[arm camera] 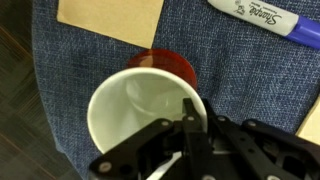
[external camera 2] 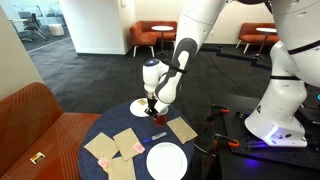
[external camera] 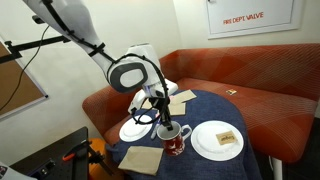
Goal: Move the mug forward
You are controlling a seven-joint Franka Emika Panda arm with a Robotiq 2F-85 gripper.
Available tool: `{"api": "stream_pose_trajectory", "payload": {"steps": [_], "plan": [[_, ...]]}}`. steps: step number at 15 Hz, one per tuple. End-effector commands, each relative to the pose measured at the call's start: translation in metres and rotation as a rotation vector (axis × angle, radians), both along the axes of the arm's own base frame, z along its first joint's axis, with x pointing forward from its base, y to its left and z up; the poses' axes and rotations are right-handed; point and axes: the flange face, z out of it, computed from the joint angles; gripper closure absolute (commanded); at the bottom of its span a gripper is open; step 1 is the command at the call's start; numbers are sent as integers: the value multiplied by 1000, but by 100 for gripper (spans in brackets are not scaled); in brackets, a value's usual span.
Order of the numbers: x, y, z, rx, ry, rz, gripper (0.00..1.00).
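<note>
The mug [external camera: 175,144] is dark red with a white inside and stands on the blue-clothed round table [external camera: 200,165]. In the wrist view the mug [arm camera: 160,85] fills the middle, its white inside facing the camera. My gripper [arm camera: 190,125] is shut on the mug's rim, one finger inside and one outside. In both exterior views the gripper [external camera: 163,124] reaches down onto the mug [external camera 2: 151,112] from above.
Two white plates [external camera: 217,139] [external camera: 134,129] flank the mug. Brown paper napkins [external camera: 141,160] [arm camera: 110,20] lie on the cloth, and a Sharpie marker [arm camera: 262,15] lies nearby. A red sofa [external camera: 260,100] curves behind the table.
</note>
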Motion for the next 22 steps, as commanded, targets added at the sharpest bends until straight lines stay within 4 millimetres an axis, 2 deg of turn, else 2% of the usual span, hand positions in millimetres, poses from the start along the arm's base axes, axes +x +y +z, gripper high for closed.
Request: {"api": "stream_pose_trajectory", "payload": {"steps": [1, 11, 22], "plan": [[3, -1, 3, 10, 1, 0, 98], [13, -6, 22, -11, -3, 11, 98], [64, -2, 35, 10, -85, 112, 98]]}}
